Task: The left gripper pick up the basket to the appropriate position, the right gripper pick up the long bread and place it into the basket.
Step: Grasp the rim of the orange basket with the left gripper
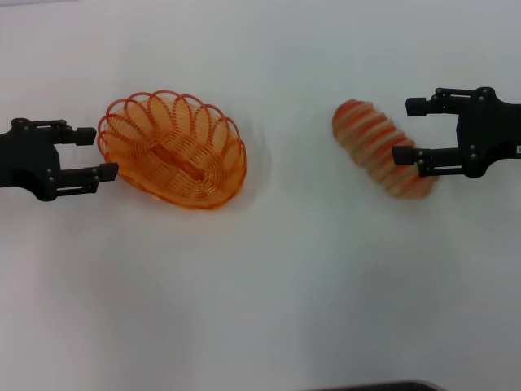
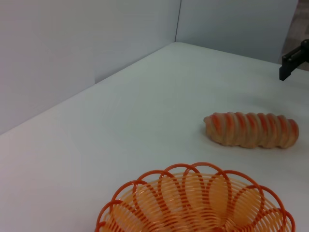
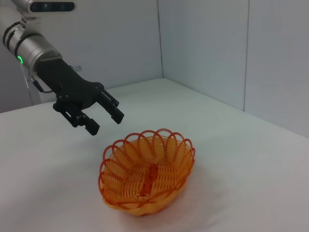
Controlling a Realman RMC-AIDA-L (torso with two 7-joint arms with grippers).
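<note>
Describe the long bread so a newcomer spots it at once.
On the white table, look toward the robot's right, away from the orange wire basket. The long bread lies by the open right gripper: a ridged tan loaf with orange-red stripes, solid, not wire.

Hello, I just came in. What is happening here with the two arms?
A two-armed robot is starting to put bread in a basket. The left gripper, jaws open, is at the rim of the empty orange wire basket but has not closed on it. The right gripper, also open, is at one end of the long striped bread, one finger crossing over the loaf. Basket and bread both lie on the white table, apart from each other. Nothing is lifted yet.
</note>
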